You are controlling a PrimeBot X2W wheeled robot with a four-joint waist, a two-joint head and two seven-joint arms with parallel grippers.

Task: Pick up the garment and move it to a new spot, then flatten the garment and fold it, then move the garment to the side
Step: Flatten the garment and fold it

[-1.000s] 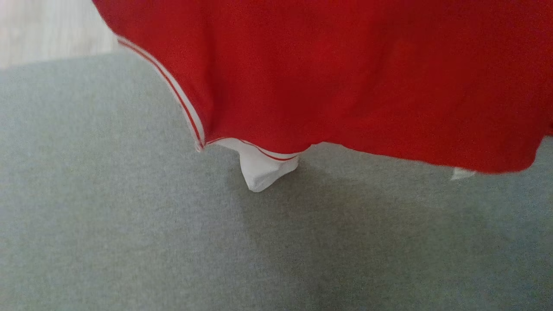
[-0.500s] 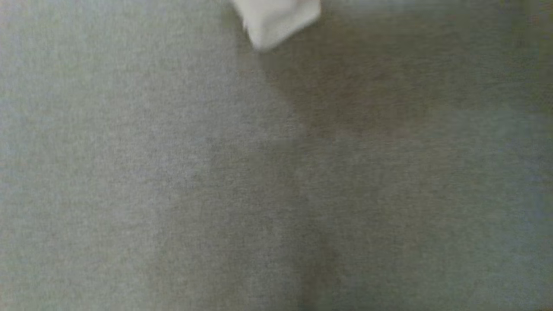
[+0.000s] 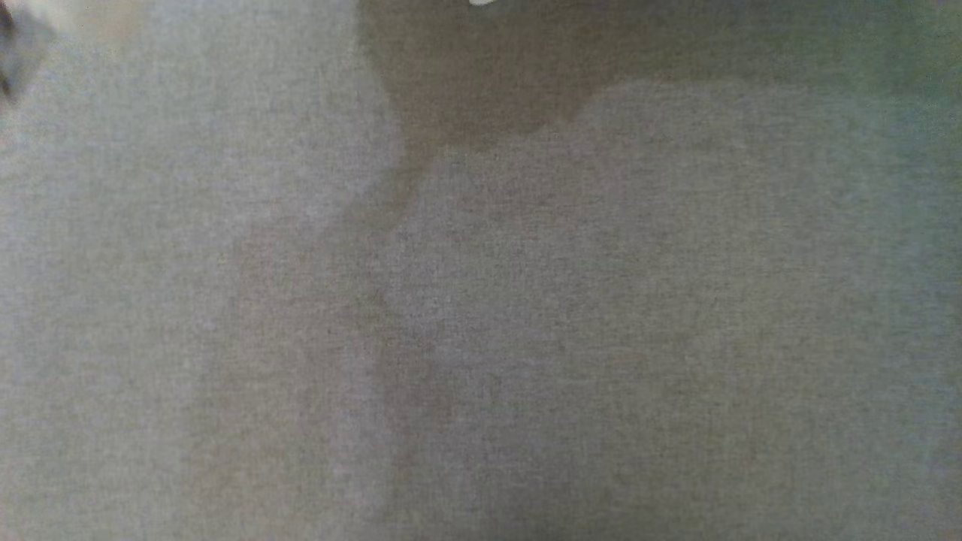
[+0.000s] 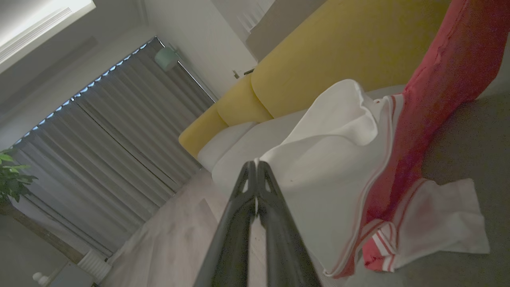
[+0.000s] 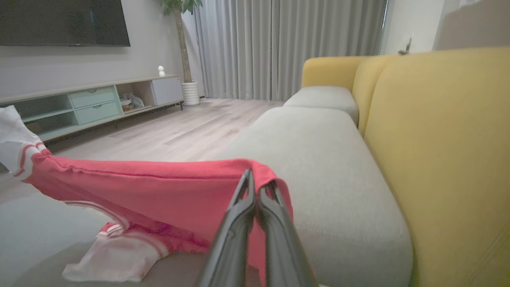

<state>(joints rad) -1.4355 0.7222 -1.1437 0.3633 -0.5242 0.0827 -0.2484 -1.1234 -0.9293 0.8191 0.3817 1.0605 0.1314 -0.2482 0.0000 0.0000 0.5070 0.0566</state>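
So both end effectors are clamped down narrow on the garment (image 4: 410,159). The left end effector (image 4: 255,165) pinches a white edge at centre frame. The right end effector (image 5: 257,189) has a fold of the red hem, low in the middle of its view. The cloth is strung between them above the sofa (image 5: 430,139) seat (image 5: 318,167). A white sleeve (image 4: 438,219) droops onto the cushion at the lower right of the left wrist view.

My guess is it's held by two spread points so it hangs open rather than bunched. That should make it easier to lay flat in the new spot. Letting the low end drag on the seat probably helps it unroll too.

Stuff I can't make out:
- In the head view I get the grey seat, a shadow (image 3: 466,75) across the top, and a tiny white sliver (image 3: 481,2) cut off at the top edge.
- There's a dark blur in the upper left corner, no idea what it is.
- Front or back of the garment? Can't tell.
- The red fold wraps over the right tips, so how deep that bite goes is hidden.
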